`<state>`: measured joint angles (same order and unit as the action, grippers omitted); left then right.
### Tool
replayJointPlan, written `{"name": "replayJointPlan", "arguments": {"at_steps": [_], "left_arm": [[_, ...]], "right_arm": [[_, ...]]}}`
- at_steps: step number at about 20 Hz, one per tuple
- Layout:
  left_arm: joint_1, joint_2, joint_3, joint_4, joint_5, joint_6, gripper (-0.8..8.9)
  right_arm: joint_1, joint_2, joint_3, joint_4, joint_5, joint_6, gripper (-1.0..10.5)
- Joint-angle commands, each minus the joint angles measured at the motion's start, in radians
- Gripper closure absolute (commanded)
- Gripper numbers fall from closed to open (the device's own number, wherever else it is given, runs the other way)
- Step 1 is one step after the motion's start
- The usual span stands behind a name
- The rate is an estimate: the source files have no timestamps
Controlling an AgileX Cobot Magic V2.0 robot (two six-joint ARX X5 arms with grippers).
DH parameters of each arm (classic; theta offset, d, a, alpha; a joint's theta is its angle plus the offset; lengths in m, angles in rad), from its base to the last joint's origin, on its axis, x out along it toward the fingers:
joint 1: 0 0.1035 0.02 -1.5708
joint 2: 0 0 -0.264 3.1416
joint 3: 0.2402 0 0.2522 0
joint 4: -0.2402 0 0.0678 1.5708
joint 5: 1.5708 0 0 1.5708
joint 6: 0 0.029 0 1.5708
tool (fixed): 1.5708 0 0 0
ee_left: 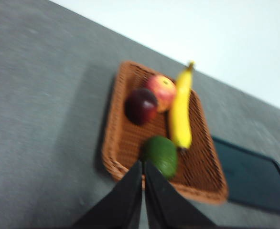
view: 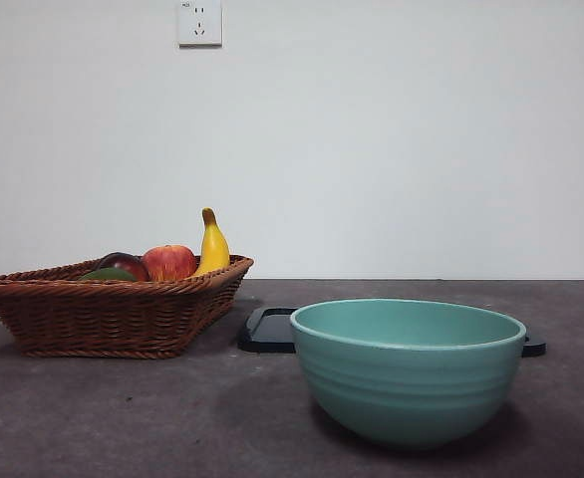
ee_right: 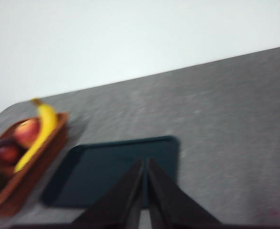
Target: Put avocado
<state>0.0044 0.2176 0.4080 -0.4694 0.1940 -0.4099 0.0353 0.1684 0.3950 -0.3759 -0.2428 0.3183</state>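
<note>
The dark-green avocado (ee_left: 162, 155) lies in the brown wicker basket (ee_left: 123, 143), next to a banana (ee_left: 180, 112). In the front view only its top (view: 108, 274) shows over the basket rim (view: 113, 289). My left gripper (ee_left: 143, 167) is shut and empty, high above the basket's near edge, close to the avocado in its view. My right gripper (ee_right: 145, 164) is shut and empty, above a dark tray (ee_right: 111, 169). Neither gripper shows in the front view.
The basket also holds a red apple (view: 169, 262), a dark red-purple fruit (view: 125, 264) and the banana (view: 212, 244). A teal bowl (view: 407, 368) stands at the front right. The dark flat tray (view: 269, 329) lies behind it, beside the basket.
</note>
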Motion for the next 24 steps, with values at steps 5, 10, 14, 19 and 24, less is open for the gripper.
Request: {"name": "replayJointPlan", "arguments": {"at_steps": [5,10,14,19,24], "left_arm": [[0.000,0.187,0.235,-0.208,0.126,0.180,8.04],[-0.019,0.301,0.376,-0.357,0.224,0.266,8.04],[-0.060,0.393,0.485,-0.487,0.271,0.325,8.04],[-0.132,0.463,0.589,-0.635,0.293,0.380,8.04],[-0.169,0.466,0.597,-0.668,0.295,0.394,8.04]], "right_arm": [[0.002,0.219,0.244,-0.244,-0.156,-0.129,9.4],[0.019,0.377,0.407,-0.431,-0.259,-0.202,9.4],[0.076,0.492,0.525,-0.567,-0.284,-0.259,9.4],[0.225,0.588,0.628,-0.703,-0.281,-0.314,9.4],[0.322,0.615,0.634,-0.719,-0.280,-0.338,9.4]]}}
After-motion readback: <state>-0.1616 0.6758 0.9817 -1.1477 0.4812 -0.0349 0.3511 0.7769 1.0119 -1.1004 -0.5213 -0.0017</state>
